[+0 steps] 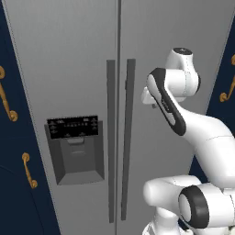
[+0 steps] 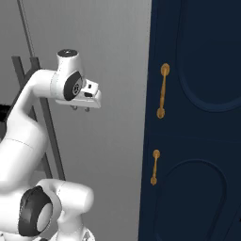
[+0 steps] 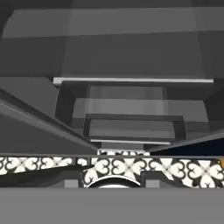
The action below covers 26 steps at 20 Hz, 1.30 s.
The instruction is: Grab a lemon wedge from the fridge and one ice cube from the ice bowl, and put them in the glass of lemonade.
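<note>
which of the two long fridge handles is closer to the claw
The right-hand handle of the pair on the fridge, belonging to the right door. The claw hangs just to its right, while the left handle sits beyond the door seam.

Navy cabinets with brass handles; patterned black-and-white floor tiles.

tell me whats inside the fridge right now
Shelves and bins can be seen inside, but no lemon wedge can be made out. Both doors of the fridge are shut, handles side by side. The gripper hangs in front of the right door, holding nothing.
</note>
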Motion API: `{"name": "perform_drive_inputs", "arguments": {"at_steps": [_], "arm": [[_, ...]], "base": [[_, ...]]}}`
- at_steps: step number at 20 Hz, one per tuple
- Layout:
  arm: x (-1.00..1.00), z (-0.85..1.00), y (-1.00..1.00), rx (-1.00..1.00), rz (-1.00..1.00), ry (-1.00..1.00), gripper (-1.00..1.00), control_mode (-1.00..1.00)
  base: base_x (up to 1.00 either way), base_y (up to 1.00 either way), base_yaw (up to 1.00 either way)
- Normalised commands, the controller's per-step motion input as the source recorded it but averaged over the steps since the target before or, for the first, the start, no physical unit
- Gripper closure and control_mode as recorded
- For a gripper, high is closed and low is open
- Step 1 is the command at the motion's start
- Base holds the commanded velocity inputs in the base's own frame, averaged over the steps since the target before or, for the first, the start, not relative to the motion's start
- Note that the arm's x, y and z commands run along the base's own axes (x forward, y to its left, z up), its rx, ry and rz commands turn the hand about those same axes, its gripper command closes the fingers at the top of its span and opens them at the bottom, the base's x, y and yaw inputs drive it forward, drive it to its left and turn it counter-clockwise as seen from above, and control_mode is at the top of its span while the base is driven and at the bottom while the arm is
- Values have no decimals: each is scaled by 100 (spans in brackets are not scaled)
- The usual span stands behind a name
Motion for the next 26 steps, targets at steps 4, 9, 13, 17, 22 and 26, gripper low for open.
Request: {"name": "perform_drive_inputs", "arguments": {"at_steps": [4,9,13,17,22,26], "arm": [[-57,0,0,0,0,-2,-100,-100],[-100,-2,0,3,-6,-6,-100,-100],[-79,0,0,2,-6,-1,-100,-100],[-18,0,0,0,0,0,-100,100],[0,0,0,0,0,0,-100,100],[0,0,0,0,0,0,-100,100]], "base": [[0,0,0],[0,0,0],[0,0,0],[-3,10,0],[-8,89,0],[-27,49,-1]]}}
